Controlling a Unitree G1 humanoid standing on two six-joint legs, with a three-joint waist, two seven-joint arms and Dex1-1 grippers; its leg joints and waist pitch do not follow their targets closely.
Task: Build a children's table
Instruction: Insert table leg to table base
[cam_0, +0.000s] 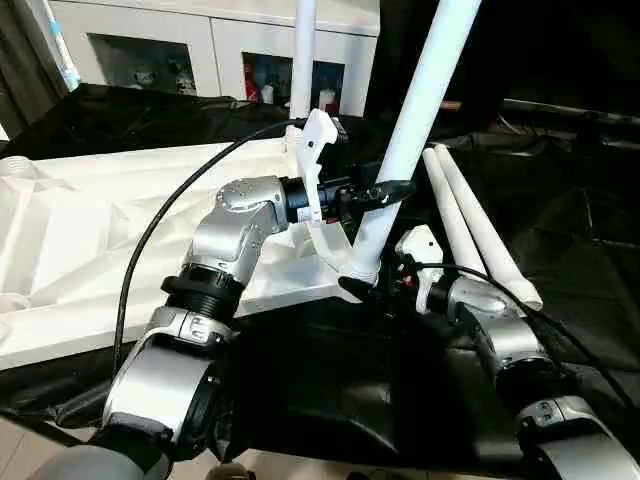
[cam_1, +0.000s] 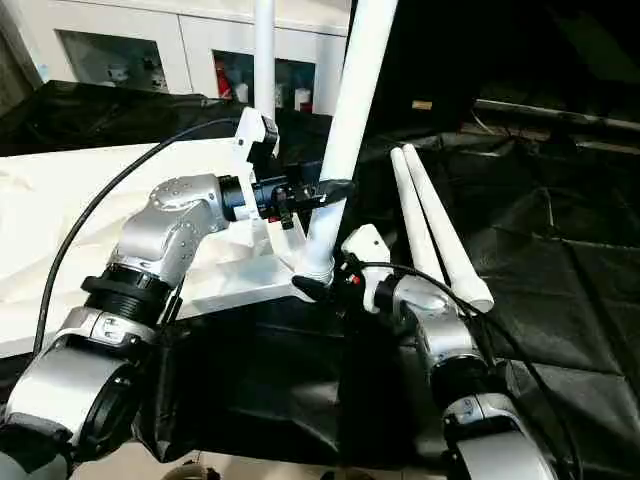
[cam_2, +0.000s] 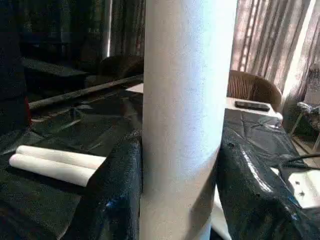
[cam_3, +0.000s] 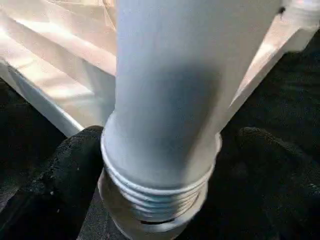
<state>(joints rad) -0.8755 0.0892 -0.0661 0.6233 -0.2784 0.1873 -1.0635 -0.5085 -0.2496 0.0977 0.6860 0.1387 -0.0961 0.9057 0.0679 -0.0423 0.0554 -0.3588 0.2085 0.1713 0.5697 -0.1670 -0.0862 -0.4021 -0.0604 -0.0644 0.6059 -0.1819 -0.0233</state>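
Tabletop (cam_0: 90, 230) upside down on black sheeting (cam_0: 330, 390), ribbed underside up, filling the 9 o'clock half of the head view. Near corner socket (cam_0: 362, 268) at centre, holding one white leg (cam_0: 420, 110) that leans toward 1 o'clock and runs off the top edge. Threads of that leg partly exposed above the socket collar in the right wrist view. Second leg (cam_0: 303, 55) upright at the far corner, 12 o'clock, in front of a white glass-door cabinet (cam_0: 215, 45). Two loose legs (cam_0: 470, 225) side by side, touching, on the sheeting at 3 o'clock of the socket.

Left gripper (cam_0: 385, 188) at mid-height of the leaning leg, fingers (cam_2: 117, 195) clamped on either side of the tube, pressed against it. Right gripper (cam_0: 375, 290) low at the socket, fingers (cam_3: 65, 185) spread wide; one near the leg base, the other well apart from it, nothing gripped.

Black cable (cam_0: 160, 230) looping over the left forearm, across the tabletop.
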